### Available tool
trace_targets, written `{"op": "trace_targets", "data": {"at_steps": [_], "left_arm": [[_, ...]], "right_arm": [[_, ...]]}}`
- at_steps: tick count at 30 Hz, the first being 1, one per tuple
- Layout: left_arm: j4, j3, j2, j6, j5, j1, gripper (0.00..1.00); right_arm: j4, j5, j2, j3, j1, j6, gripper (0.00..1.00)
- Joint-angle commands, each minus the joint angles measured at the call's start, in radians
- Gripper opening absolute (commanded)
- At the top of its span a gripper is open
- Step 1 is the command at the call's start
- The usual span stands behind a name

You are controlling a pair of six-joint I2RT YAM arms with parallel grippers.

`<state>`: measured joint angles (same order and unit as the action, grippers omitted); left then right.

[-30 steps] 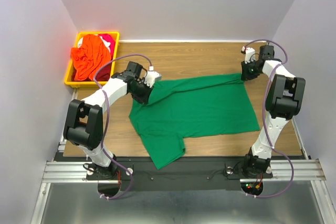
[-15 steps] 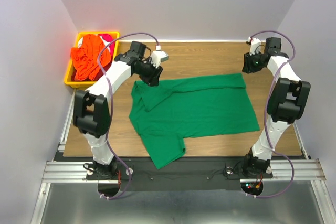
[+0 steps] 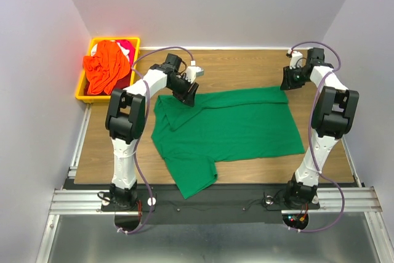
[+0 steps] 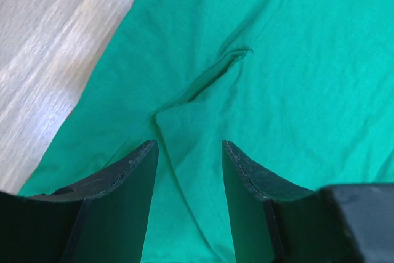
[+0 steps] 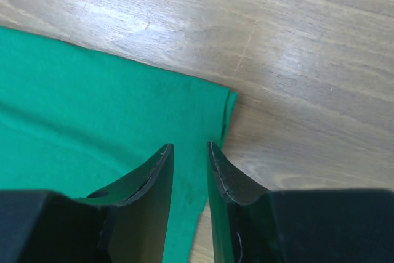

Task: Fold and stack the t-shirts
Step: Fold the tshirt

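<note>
The dark green t-shirt (image 3: 234,127) lies spread on the wooden table, with a crumpled fold at its upper left and one sleeve reaching the near edge. My left gripper (image 3: 189,93) hangs open just over that fold; in the left wrist view (image 4: 188,146) green cloth (image 4: 277,60) lies between and below the jaws. My right gripper (image 3: 287,84) is at the shirt's far right corner. In the right wrist view (image 5: 189,147) its jaws stand narrowly apart over that corner (image 5: 209,106). The orange t-shirt (image 3: 106,66) and the red-pink t-shirt (image 3: 127,45) lie bunched in the bin.
The yellow plastic bin (image 3: 82,93) sits at the table's far left corner. Bare wood (image 3: 240,69) shows behind the shirt and along the right side. Grey walls close in the left, right and back.
My left gripper moved from the shirt's left shoulder back and right to the upper-left fold. The shirt's far right corner, earlier pulled taut toward my right gripper, now lies flat.
</note>
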<state>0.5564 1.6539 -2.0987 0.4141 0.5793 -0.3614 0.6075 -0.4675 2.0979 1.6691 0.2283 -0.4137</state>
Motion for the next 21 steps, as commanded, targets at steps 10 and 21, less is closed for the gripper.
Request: {"op": "trace_targets", "data": {"at_steps": [10, 21], "left_arm": [[-0.070, 0.035, -0.021, -0.021, -0.012, -0.042, 0.58], [-0.040, 0.053, -0.057, 0.026, -0.019, -0.048, 0.63]], "right_arm": [[0.006, -0.002, -0.004, 0.008, 0.000, -0.004, 0.34], [0.009, 0.000, -0.013, -0.005, 0.002, -0.011, 0.34]]}}
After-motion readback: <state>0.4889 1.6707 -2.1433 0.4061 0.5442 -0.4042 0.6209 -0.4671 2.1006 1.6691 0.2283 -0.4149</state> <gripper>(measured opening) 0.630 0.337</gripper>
